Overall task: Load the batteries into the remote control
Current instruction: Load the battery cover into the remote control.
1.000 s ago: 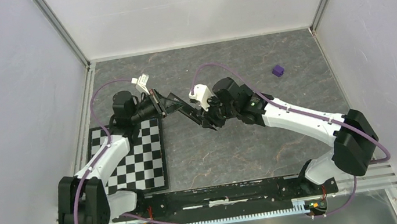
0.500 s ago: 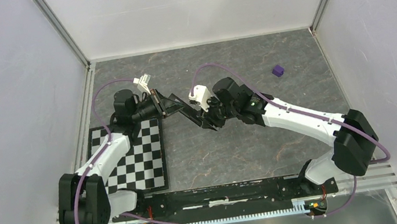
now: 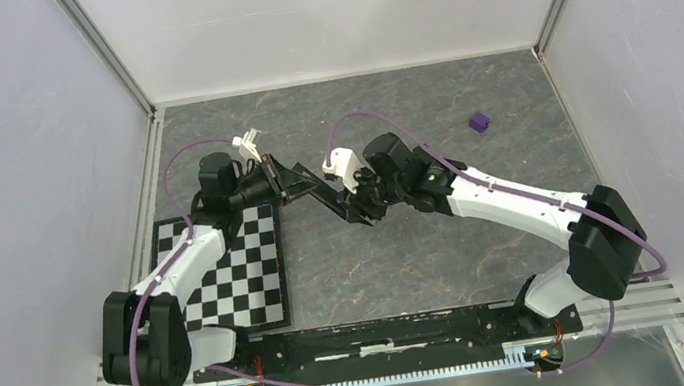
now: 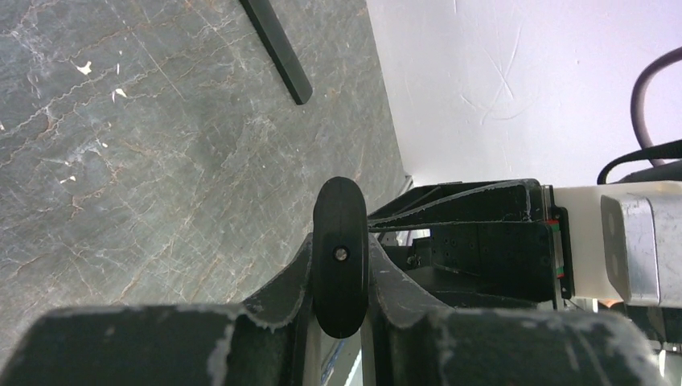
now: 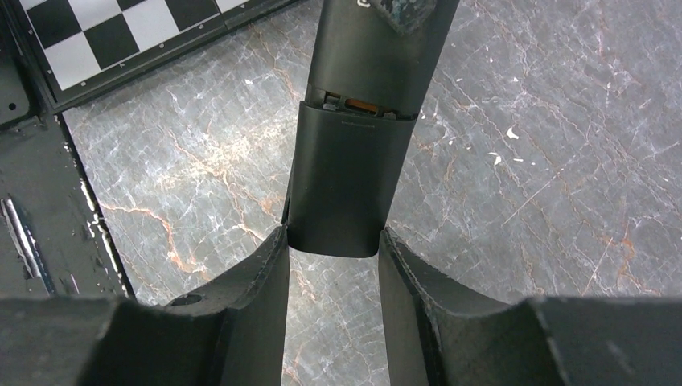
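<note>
The slim black matte remote control [image 3: 323,194] is held aloft just right of the black-and-white checkerboard mat [image 3: 228,270]. The left gripper [image 4: 340,257] pinches one end, and the right gripper [image 5: 332,249] pinches the end bearing the small black cover [image 5: 342,181]. An orange battery [image 5: 363,104] shows at the cover's open seam and the blue cell is unseen, so seating the cover apparently remains.

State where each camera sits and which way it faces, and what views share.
Top external: above and behind the left arm and right arm, looking down on the table; both show, meeting at the remote control.
Left wrist: on the left arm, facing along the left gripper, which clamps the remote control end-on; wall beyond.
Right wrist: on the right arm, facing down past the right gripper holding the cover; orange battery peeks out.
Shared: all see the remote control; top and right wrist see the checkerboard.
</note>
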